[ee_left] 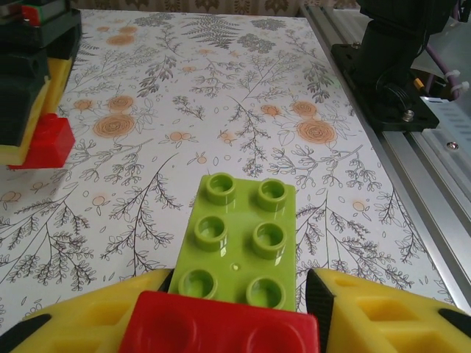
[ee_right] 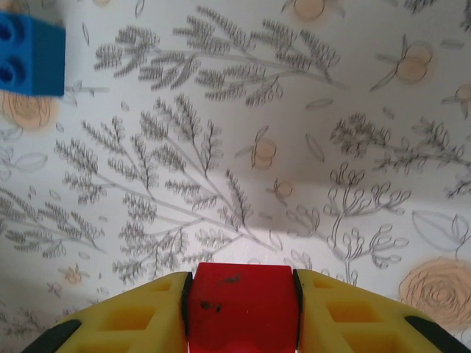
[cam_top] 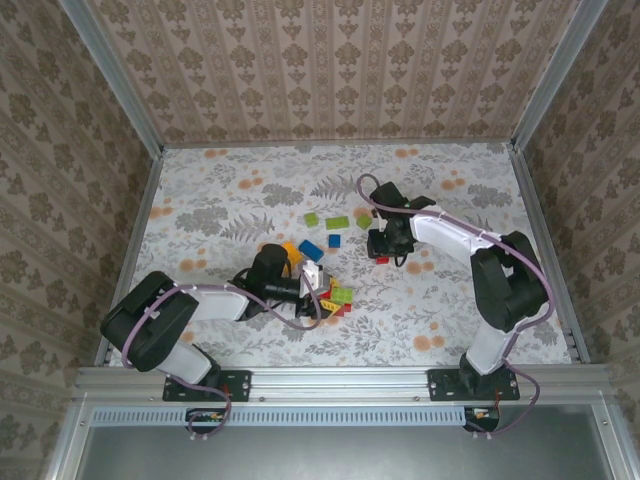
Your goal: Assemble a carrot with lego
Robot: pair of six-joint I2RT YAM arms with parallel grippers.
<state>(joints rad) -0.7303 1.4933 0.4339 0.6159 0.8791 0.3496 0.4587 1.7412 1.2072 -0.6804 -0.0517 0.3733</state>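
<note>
Broadly, we saw the lego (cam_top: 310,250) lying loose around the middle of the flowered surface (cam_top: 220,200). Toward the far side three green bricks (cam_top: 337,223) lay in a rough row. A small blue brick (cam_top: 334,240) sat just nearer than them, a larger blue brick (cam_top: 311,251) to its left, and an orange brick (cam_top: 290,250) further left again. Green and red pieces sat nearer still, between the left tool's fingers. In the left wrist view that tool's yellow fingers (ee_left: 390,316) stood on either side of a lime green brick (ee_left: 239,235) with six studs showing, and a red piece (ee_left: 221,327) lay across its near end. Only thin dark gaps showed beside these bricks, and we could not tell whether the fingers pressed on them. The right tool (ee_right: 241,278), just right of the loose green bricks, was closed on a red brick (ee_right: 241,309), its fingers flush against both sides of it.
</note>
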